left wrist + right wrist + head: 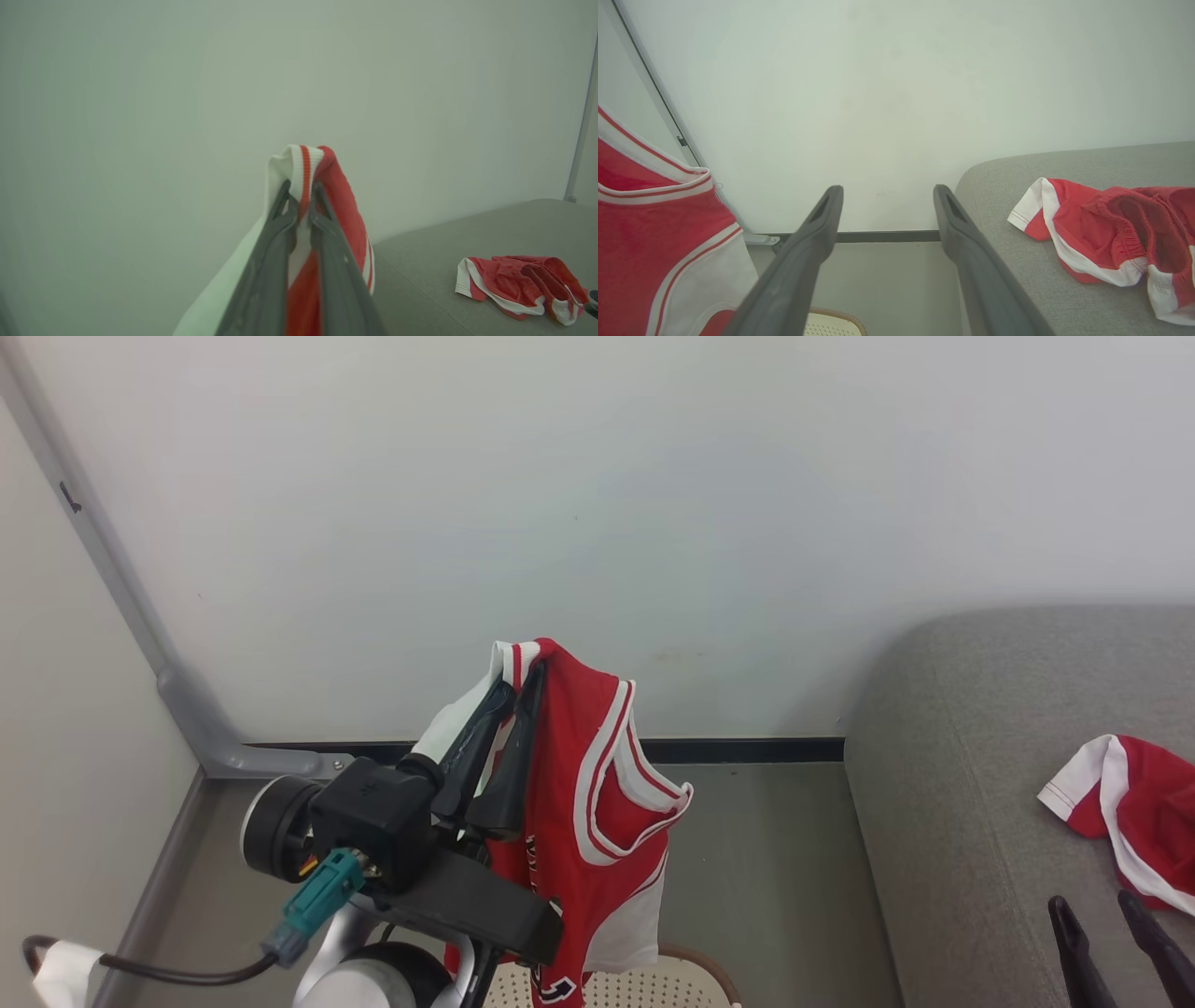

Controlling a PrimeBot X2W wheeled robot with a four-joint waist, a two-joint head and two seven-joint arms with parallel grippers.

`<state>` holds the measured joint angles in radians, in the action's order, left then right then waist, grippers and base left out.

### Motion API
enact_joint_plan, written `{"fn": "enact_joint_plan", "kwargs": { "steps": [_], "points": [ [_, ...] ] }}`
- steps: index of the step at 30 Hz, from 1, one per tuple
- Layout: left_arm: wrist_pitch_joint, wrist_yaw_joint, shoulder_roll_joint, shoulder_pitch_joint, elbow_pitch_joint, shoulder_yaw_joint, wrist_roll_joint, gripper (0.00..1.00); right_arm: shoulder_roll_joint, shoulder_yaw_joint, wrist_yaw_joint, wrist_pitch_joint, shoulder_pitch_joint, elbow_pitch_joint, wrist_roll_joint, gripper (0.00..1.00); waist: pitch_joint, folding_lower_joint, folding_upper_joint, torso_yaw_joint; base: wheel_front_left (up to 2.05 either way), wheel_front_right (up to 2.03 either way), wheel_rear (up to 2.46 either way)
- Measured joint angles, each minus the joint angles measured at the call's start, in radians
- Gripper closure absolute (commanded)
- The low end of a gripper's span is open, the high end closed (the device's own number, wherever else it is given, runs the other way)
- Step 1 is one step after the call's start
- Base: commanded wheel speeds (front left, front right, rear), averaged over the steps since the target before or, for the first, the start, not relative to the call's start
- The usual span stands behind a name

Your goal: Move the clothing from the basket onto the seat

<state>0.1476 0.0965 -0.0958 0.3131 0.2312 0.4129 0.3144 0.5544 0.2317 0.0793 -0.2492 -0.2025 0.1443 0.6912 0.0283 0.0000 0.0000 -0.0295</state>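
Red jersey (597,803) w/ white striped trim and dark lettering at bottom: hanging in the air from left claw (521,679), high in front of the wall. Left claw pressed together, pinching the jersey by a white-edged strap at its top; rest of fabric falling straight down. Lower end of jersey reaching to the basket (707,963) just under it; cannot tell if touching. Of the basket, visible just a part of brown rim and perforated cream wall, so content cannot be told.

Second red garment (1101,233) w/ white trim lying crumpled on the seat (980,803), to the right, well apart from the jersey. Right claw (886,196) spread wide, holding nothing, low near front of seat, beside that garment.

Seat: grey woven fabric, rounded corner. Between seat and basket, bare grey floor (766,859). Behind, plain pale wall (653,476) w/ dark baseboard (747,749). At left, grey metal post (121,588) running down to the floor.
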Motion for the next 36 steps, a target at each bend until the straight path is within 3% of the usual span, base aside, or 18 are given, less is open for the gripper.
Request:
{"fn": "enact_joint_plan", "kwargs": {
  "steps": [20, 30, 36],
  "points": [
    [-0.001, 0.000, 0.002, 0.000, -0.004, 0.008, 0.000, 1.00, -0.031, -0.056, -0.008, 0.000, -0.037, 0.040, -0.032, 0.00, -0.010, 0.0001, 0.0000, 0.010, 0.00, 0.00, 0.00],
    [-0.001, -0.001, 0.002, 0.004, -0.004, 0.010, 0.003, 1.00, -0.033, -0.046, -0.064, 0.000, -0.007, 0.034, -0.045, 0.00, -0.014, 0.0001, 0.0000, 0.006, 0.00, 0.00, 0.00],
    [-0.001, -0.010, 0.003, 0.008, -0.001, 0.016, 0.004, 1.00, -0.032, -0.014, -0.132, 0.000, 0.047, 0.009, -0.046, 0.00, -0.015, 0.0001, 0.0000, -0.004, 0.00, 0.00, 0.00]
  ]
}}
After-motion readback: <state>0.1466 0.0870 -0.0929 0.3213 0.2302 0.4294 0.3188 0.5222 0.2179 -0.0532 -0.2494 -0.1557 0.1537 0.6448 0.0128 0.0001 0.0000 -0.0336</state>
